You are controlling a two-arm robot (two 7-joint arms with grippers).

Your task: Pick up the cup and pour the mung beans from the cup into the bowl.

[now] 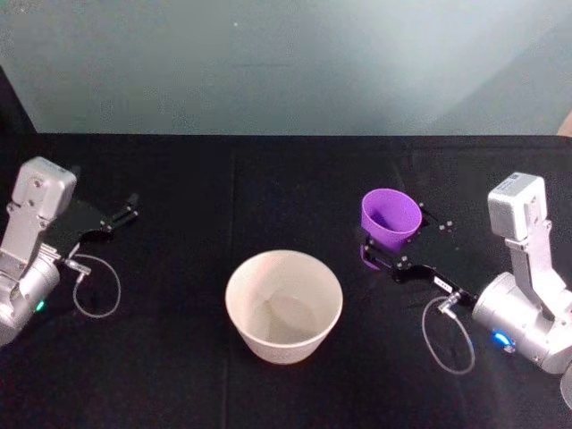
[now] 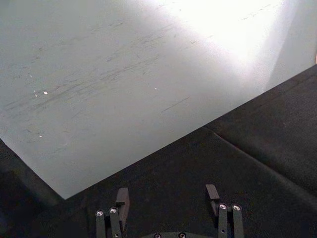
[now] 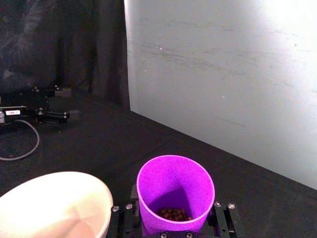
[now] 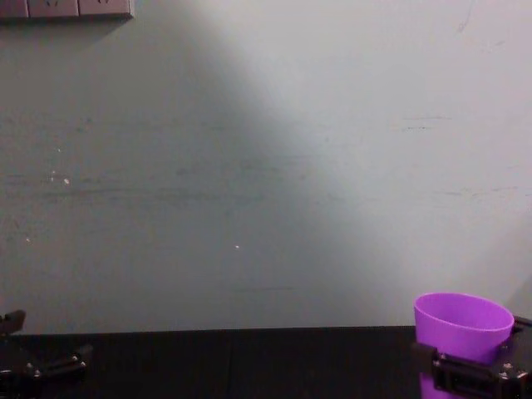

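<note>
1. Gripping the cup (image 1: 391, 214) low on its sides, the right gripper (image 1: 393, 241) has its fingers clenched around it; the cup stands roughly upright, just right of the white bowl (image 1: 268, 344).
2. Mung beans (image 3: 174, 214) lie in a small heap at the cup's bottom.
3. Far to the left, the left gripper (image 1: 121, 214) hangs over the black worktop (image 1: 179, 375), fingers spread and released.

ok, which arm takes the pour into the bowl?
Right. The right gripper is shut on the cup, mung beans inside, just beside the bowl. The left gripper sits open, far off on the left.
</note>
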